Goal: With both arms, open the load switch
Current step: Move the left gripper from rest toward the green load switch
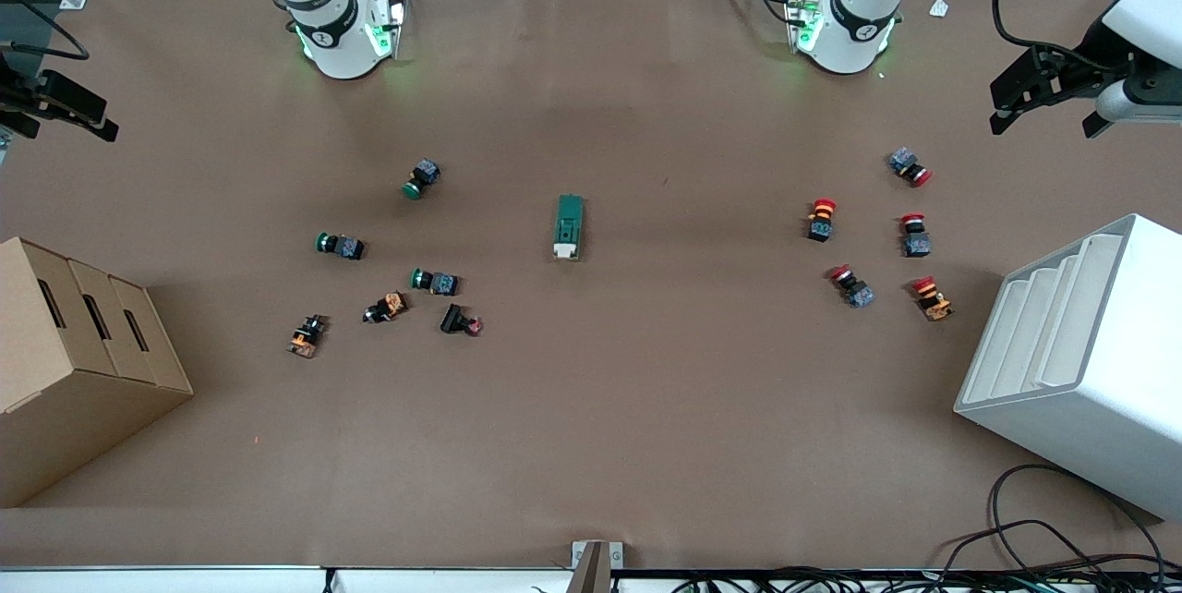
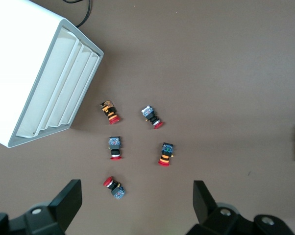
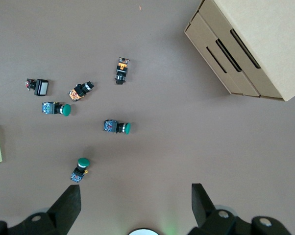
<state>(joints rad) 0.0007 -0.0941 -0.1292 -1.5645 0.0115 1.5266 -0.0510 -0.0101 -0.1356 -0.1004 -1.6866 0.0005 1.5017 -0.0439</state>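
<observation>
load switch (image 1: pixel 569 226) lies untouched mid-table; left gripper (image 1: pixel 1048 103) and right gripper (image 1: pixel 57 108) both spread apart, empty.

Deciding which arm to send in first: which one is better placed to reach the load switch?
Neither clearly. The load switch lies mid-table, untouched. The left end effector and the right end effector both hang open at opposite table ends. The switch shows only at the edge of each wrist view. Marginally left, a weak judgement.

A brown cardboard box (image 1: pixel 78 362) sits at the lower left of the frame. A white rack (image 1: pixel 1090 362) sits at the lower right. Green buttons (image 1: pixel 422 178) lie left of the middle on the tabletop (image 1: pixel 646 408). Red buttons (image 1: pixel 822 219) lie to the right.
</observation>
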